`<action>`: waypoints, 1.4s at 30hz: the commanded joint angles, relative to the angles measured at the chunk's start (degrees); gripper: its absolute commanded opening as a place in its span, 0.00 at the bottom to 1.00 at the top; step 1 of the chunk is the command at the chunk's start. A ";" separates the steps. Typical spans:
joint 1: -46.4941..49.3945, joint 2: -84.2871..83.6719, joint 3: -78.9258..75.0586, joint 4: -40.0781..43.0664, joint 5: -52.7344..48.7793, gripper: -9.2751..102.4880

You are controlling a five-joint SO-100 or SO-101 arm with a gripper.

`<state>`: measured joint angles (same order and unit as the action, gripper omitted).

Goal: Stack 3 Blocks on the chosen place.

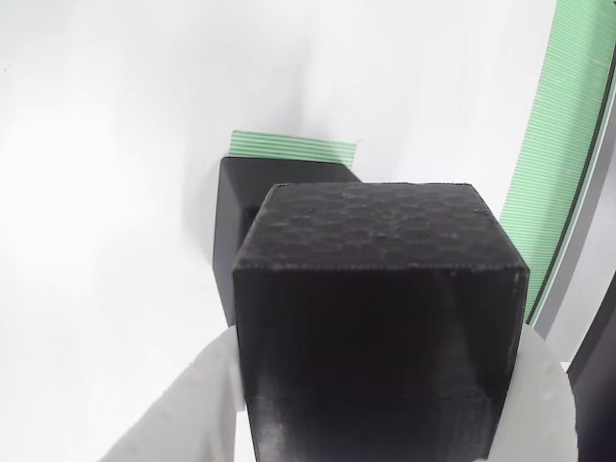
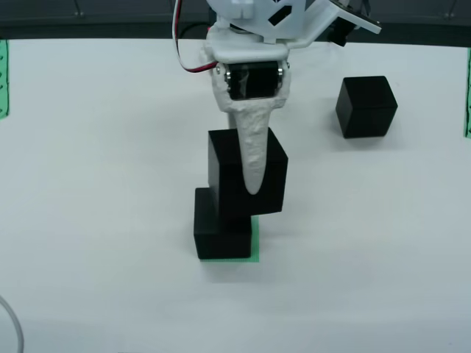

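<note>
The white gripper [image 2: 254, 173] clasps a black block [image 2: 246, 173], holding it just above a second block [image 2: 221, 234] that sits on the green striped patch [image 2: 255, 243]. A third block [image 2: 366, 106] lies well apart on the white table [image 2: 88, 184].

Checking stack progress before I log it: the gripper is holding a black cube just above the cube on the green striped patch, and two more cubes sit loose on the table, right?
Not quite: the view from above shows one loose cube, not two. The gripper does hold a black cube above the cube on the green striped patch.
</note>
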<state>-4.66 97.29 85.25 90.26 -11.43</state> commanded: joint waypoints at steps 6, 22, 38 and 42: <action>4.31 1.93 0.62 -0.09 -0.62 0.28; 5.27 -4.04 -0.79 -0.09 -0.70 0.28; 5.27 -5.80 -3.69 -0.09 -0.62 0.28; 5.27 -7.03 -4.57 -0.09 -0.62 0.28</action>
<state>0.26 90.35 83.50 90.26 -11.78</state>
